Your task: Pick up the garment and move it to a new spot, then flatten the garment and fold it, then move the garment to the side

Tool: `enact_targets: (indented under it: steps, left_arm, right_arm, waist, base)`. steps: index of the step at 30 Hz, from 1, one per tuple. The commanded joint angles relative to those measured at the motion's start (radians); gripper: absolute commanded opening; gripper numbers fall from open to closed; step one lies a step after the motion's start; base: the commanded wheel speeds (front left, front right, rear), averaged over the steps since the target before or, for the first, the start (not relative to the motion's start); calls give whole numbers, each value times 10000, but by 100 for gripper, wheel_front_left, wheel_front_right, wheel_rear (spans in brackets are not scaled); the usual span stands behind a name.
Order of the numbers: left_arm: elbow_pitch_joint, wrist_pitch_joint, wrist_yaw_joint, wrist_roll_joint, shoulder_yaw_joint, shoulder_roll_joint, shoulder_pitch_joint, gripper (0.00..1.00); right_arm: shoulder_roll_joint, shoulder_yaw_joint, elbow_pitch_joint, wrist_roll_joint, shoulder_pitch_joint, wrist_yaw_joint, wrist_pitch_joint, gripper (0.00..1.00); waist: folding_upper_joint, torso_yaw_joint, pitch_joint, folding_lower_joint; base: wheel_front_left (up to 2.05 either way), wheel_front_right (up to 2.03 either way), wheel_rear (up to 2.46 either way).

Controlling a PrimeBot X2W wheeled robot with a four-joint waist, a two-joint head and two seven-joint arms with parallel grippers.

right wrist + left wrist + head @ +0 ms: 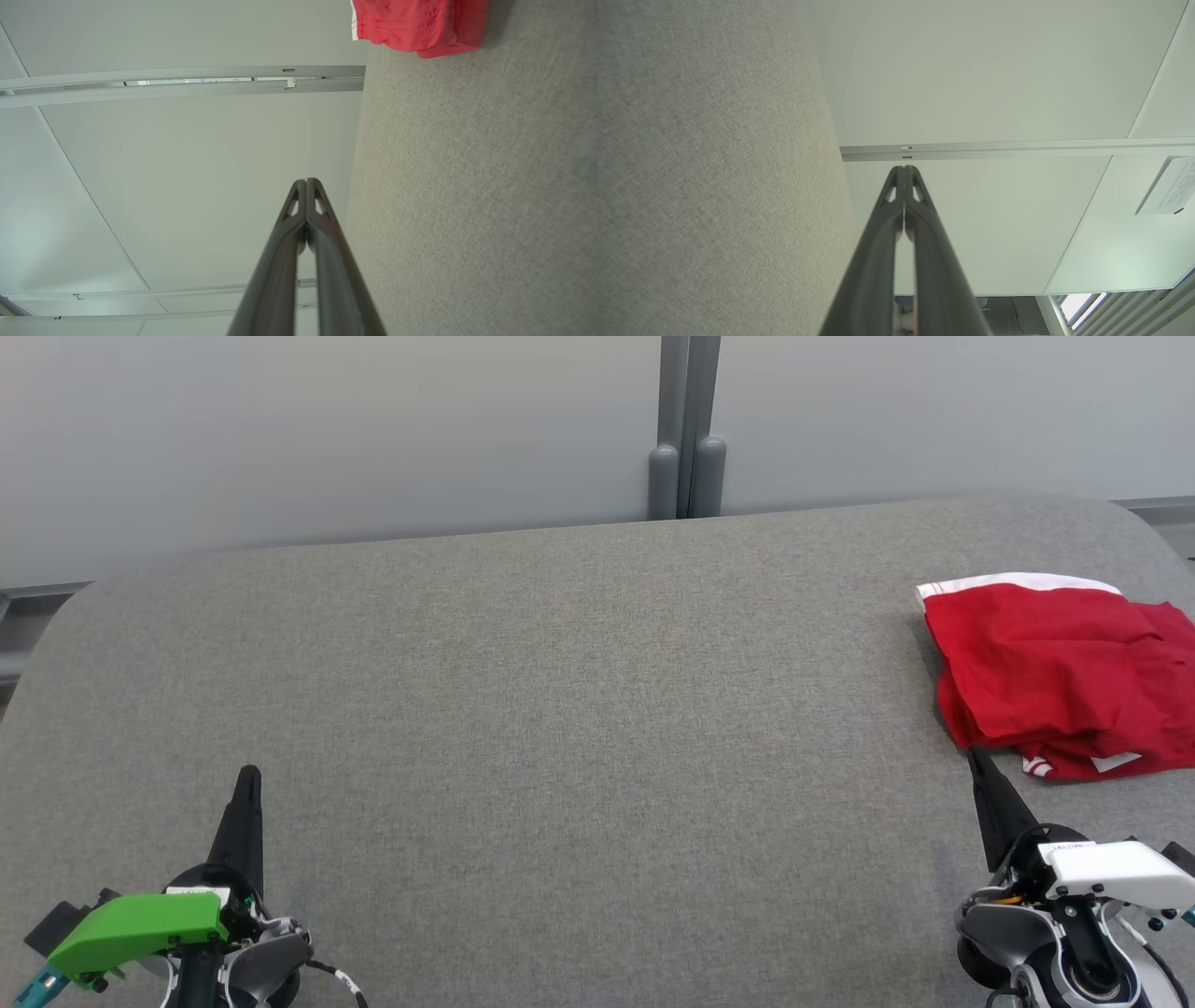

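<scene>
Your left gripper and right gripper rested pinched closed and empty at the head view's bottom corners; the red garment lay loosely doubled at the right edge, on the grey table. Left wrist view: fingers pressed together. Right wrist view: likewise, garment at the top. You looked either finished or unstarted.

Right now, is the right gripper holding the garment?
No, the right gripper is shut on nothing, and the red garment lies apart from it on the grey table.

Office-like room: pale partition panels, grey felt table
</scene>
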Motion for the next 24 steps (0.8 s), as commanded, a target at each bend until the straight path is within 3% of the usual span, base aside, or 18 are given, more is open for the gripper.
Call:
enact_targets:
  steps: [1,24]
  left_arm:
    - [-12,30,-58,-4,20,0,-121,0]
    - [-13,30,-58,-4,20,0,-121,0]
  right_arm:
    - [-48,8,-42,78,-99,4,19,0]
    - [-49,9,-42,79,-100,4,18,0]
  waist:
    - [-1,0,0,0]
    - [-1,0,0,0]
  base:
    - [0,0,0]
    - [0,0,0]
